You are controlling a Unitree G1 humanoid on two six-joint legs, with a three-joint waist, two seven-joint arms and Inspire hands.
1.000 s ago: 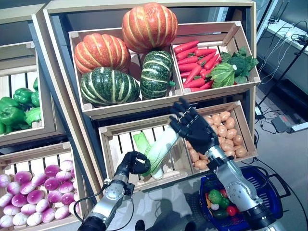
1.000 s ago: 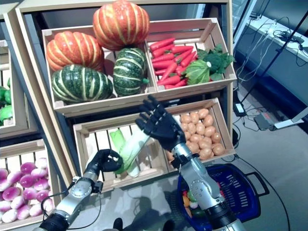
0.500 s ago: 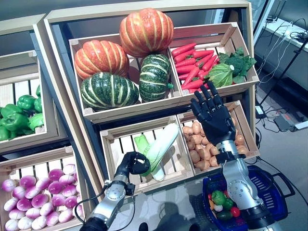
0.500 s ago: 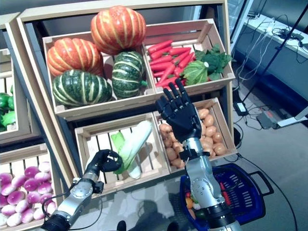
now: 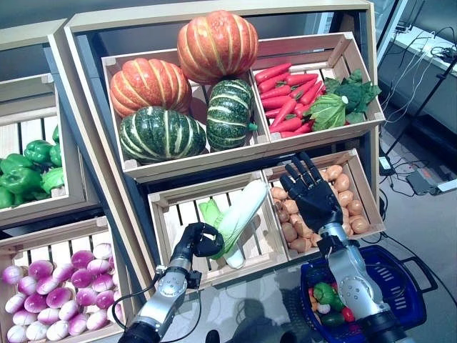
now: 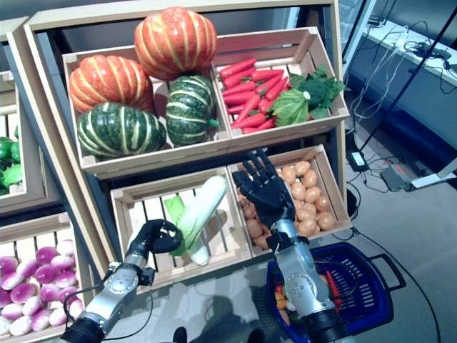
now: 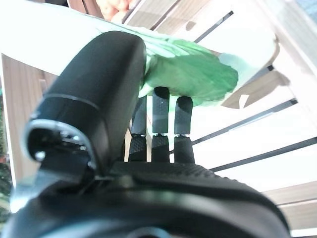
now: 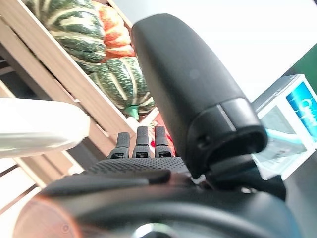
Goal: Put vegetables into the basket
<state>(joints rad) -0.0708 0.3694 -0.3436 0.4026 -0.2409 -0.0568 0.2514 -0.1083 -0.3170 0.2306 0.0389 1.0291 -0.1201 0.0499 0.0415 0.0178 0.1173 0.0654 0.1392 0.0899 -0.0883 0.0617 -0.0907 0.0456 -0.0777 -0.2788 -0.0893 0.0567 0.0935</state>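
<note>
**Left hand's got the cabbage, basket's way over on the other side**

So the big tiered wooden produce stand (image 5: pixel 107 179) fills most of the head view, with the slatted wooden crate (image 5: pixel 187 214) in its lower row roughly dead centre. The dark blue plastic shopping basket (image 5: pixel 407 286) sits on the floor at about 4 o'clock from that crate, already holding a few small vegetables.

The long pale-green-and-white napa cabbage (image 5: pixel 235 218) lies slanted in the crate, its long axis running from 7 o'clock (leafy green end) up to 1 o'clock (white end).

The left hand (image 5: pixel 196 243) is curled round the leafy low end; its wrist view shows fingers wrapped under the green leaf. The right hand (image 5: pixel 310 196) hovers over the potato crate at 3 o'clock from the cabbage, fingers spread straight, holding nothing.

I'd guess the whole thing hinges on carrying it rightward, since the basket is nearer the right arm.
</note>
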